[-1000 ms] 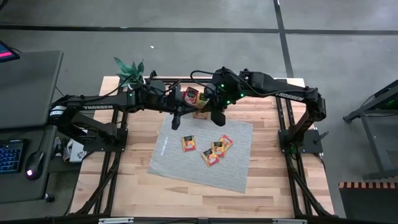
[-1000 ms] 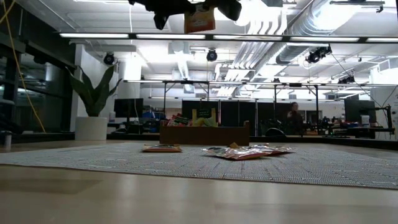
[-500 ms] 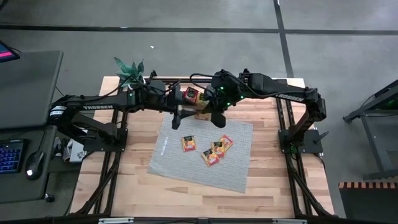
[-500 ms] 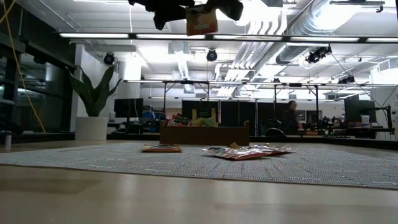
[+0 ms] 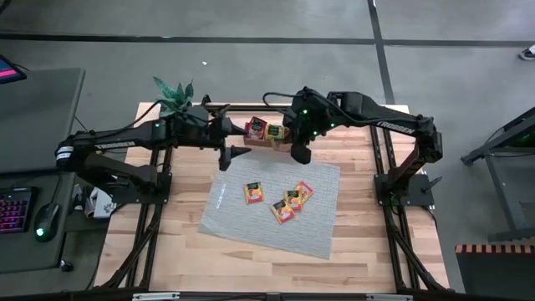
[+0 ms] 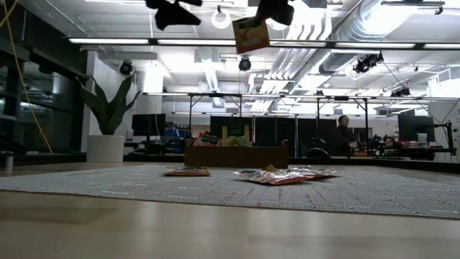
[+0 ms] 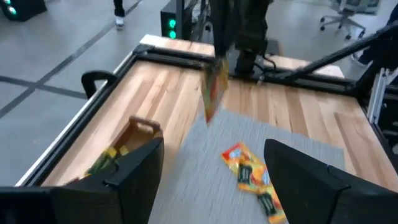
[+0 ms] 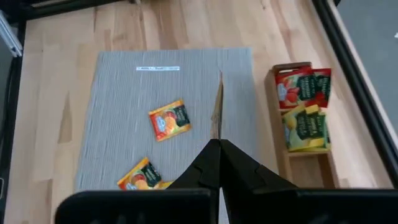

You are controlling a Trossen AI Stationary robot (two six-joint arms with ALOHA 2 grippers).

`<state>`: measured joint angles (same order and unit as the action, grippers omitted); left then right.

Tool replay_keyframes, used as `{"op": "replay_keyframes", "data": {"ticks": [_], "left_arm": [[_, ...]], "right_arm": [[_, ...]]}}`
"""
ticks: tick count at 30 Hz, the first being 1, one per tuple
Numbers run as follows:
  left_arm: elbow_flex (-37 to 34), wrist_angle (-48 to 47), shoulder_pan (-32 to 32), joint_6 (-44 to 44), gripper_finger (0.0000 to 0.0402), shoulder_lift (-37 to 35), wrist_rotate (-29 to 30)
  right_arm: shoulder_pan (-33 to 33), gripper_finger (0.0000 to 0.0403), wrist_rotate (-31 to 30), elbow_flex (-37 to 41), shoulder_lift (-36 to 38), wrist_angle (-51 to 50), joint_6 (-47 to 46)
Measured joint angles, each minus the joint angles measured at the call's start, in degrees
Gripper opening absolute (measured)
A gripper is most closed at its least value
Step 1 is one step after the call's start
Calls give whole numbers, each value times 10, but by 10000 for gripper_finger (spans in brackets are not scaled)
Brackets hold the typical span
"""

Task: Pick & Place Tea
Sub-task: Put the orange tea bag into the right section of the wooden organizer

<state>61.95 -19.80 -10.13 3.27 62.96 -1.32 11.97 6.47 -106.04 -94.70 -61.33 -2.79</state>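
We see the right end effector [image 6: 253, 16] raised high above the tabletop [image 5: 361, 259], over the far edge of the grey woven mat [image 5: 318, 226], clenched on one orange sachet [image 6: 250, 34] that hangs edge-down from its fingertips. In the right wrist view the same sachet [image 8: 217, 112] shows edge-on, a thin line pinched between the closed fingers [image 8: 205, 163]. The left end effector [image 5: 236, 154] hovers just beside it at a similar height, near the mat's far left corner, with its jaws spread and nothing between them; the left wrist view shows its two fingers [image 7: 134, 169] wide apart and the hanging sachet beyond them. The wooden tray [image 5: 266, 135] sits at the mat's far edge, toward the tabletop's far edge, with red and yellow-green sachets [image 8: 305, 106] standing in it. One loose orange sachet [image 5: 253, 192] lies alone on the mat's middle; a cluster of three or so [image 5: 292, 201] lies just beside it, toward the right edge. A potted plant [image 5: 174, 96] stands at the tabletop's far left corner.
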Motion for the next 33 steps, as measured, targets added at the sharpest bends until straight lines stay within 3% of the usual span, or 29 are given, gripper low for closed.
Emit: {"op": "replay_keyframes", "data": {"ticks": [7,18,27,33], "left_arm": [[-10,-75,0,12,276,-51,13],[-146,-23,0,94,276,-177,33],[-170,-8,0,116,276,-219,35],[-170,-14,0,120,276,-232,37]], "right_arm": [[36,0,30,0,14,-4,17],[108,0,63,0,24,-1,63],[181,0,106,5,10,20,101],[216,0,154,161,55,140,89]]}}
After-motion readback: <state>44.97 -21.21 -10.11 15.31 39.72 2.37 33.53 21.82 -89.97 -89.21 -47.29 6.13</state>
